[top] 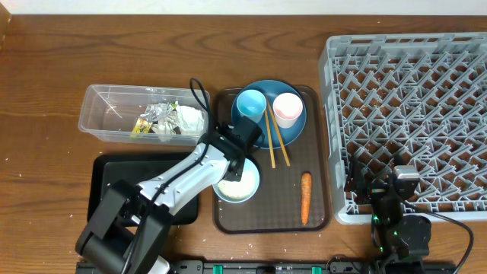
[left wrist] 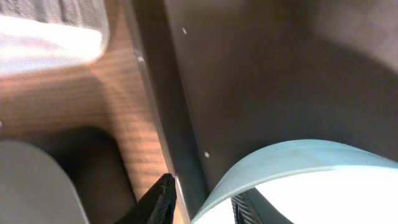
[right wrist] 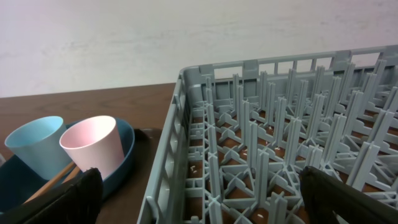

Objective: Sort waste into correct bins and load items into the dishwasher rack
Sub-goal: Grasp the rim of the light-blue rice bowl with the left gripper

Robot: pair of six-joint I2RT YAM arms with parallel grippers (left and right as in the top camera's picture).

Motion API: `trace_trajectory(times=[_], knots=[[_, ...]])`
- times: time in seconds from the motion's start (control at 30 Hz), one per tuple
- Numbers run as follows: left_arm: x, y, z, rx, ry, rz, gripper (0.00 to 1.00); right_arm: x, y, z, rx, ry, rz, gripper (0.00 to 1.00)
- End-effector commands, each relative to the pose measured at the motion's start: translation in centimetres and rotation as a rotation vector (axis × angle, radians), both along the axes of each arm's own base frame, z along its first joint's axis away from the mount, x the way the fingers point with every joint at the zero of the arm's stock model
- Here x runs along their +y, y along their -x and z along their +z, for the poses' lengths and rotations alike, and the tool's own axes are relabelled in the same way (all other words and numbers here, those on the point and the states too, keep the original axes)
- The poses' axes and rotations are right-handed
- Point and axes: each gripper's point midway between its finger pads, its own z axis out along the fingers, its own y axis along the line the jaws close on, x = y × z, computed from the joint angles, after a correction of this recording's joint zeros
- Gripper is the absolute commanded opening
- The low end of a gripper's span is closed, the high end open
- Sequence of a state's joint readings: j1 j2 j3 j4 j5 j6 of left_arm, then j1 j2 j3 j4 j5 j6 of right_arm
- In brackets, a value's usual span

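the bench (top: 46,76) carries everything. the grey dishwasher rack (top: 411,84) fills its right side. my right fingers (top: 384,186) hang over the rack's near edge, spread wide with nothing between them. the brown tray (top: 285,205) sits mid-bench, the black tray (top: 103,171) near-left under my left arm, and the clear tub (top: 99,114) behind that. the dark-blue plate (top: 298,129) lies at the brown tray's far end, the bowl (top: 240,186) at its near-left corner. my left fingers (top: 242,144) straddle the bowl's rim, one inside and one outside; i cannot tell if they pinch it. the blue cup (top: 251,105) and pink cup (top: 286,109) stand upright on the plate. the carrot (top: 306,198) lies near-right on the brown tray. the chopsticks (top: 278,141) slant off the plate. the tissue (top: 190,118) and wrapper (top: 156,118) lie in the tub.
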State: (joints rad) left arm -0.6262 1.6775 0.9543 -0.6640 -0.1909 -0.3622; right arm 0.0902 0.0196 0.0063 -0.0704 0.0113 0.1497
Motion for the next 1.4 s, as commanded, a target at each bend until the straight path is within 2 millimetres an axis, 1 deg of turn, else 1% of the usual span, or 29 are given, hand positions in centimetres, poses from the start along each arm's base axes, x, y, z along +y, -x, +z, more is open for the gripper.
trace_trajectory(times=[0.0, 0.13, 0.2, 0.23, 0.27, 0.3, 0.4, 0.5, 0.57, 0.67, 0.77, 0.87, 1.17, 1.37], knots=[[1.1, -1.0, 0.5, -0.046, -0.051, 0.015, 0.33, 0.2, 0.0, -0.2, 0.007, -0.01, 0.008, 0.99], [2.0, -2.2, 1.8, -0.117, -0.112, 0.005, 0.37, 0.2, 0.0, -0.2, 0.007, -0.01, 0.008, 0.99], [1.8, -2.7, 2.7, -0.139, -0.108, -0.019, 0.38, 0.2, 0.0, -0.2, 0.007, -0.01, 0.008, 0.99], [1.6, -2.9, 3.1, -0.152, -0.099, -0.021, 0.4, 0.2, 0.0, -0.2, 0.007, -0.01, 0.008, 0.99], [1.5, -3.1, 3.8, -0.17, -0.086, -0.019, 0.42, 0.2, 0.0, -0.2, 0.007, -0.01, 0.008, 0.99], [1.4, -3.2, 4.3, -0.186, -0.076, -0.017, 0.48, 0.2, 0.0, -0.2, 0.007, -0.01, 0.008, 0.99], [1.1, -3.6, 6.5, -0.244, -0.034, -0.011, 0.55, 0.2, 0.0, -0.2, 0.007, -0.01, 0.008, 0.99], [0.9, -3.4, 8.6, -0.292, 0.02, -0.009, 0.56, 0.2, 0.0, -0.2, 0.007, -0.01, 0.008, 0.99], [-0.3, -2.8, 9.5, -0.284, 0.114, -0.027, 0.56, 0.2, 0.0, -0.2, 0.007, -0.01, 0.008, 0.99], [-4.0, -0.5, 10.9, -0.204, 0.357, -0.1, 0.56, 0.2, 0.0, -0.2, 0.007, -0.01, 0.008, 0.99], [-6.4, 1.2, 11.7, -0.132, 0.505, -0.154, 0.55, 0.2, 0.0, -0.2, 0.007, -0.01, 0.008, 0.99], [-7.5, 2.2, 11.6, -0.082, 0.555, -0.18, 0.55, 0.2, 0.0, -0.2, 0.007, -0.01, 0.008, 0.99], [-9.6, 4.5, 9.5, -0.002, 0.522, -0.263, 0.54, 0.2, 0.0, -0.2, 0.007, -0.01, 0.008, 0.99], [-10.6, 5.8, 7.2, 0.074, 0.477, -0.294, 0.54, 0.2, 0.0, -0.2, 0.007, -0.01, 0.008, 0.99]])
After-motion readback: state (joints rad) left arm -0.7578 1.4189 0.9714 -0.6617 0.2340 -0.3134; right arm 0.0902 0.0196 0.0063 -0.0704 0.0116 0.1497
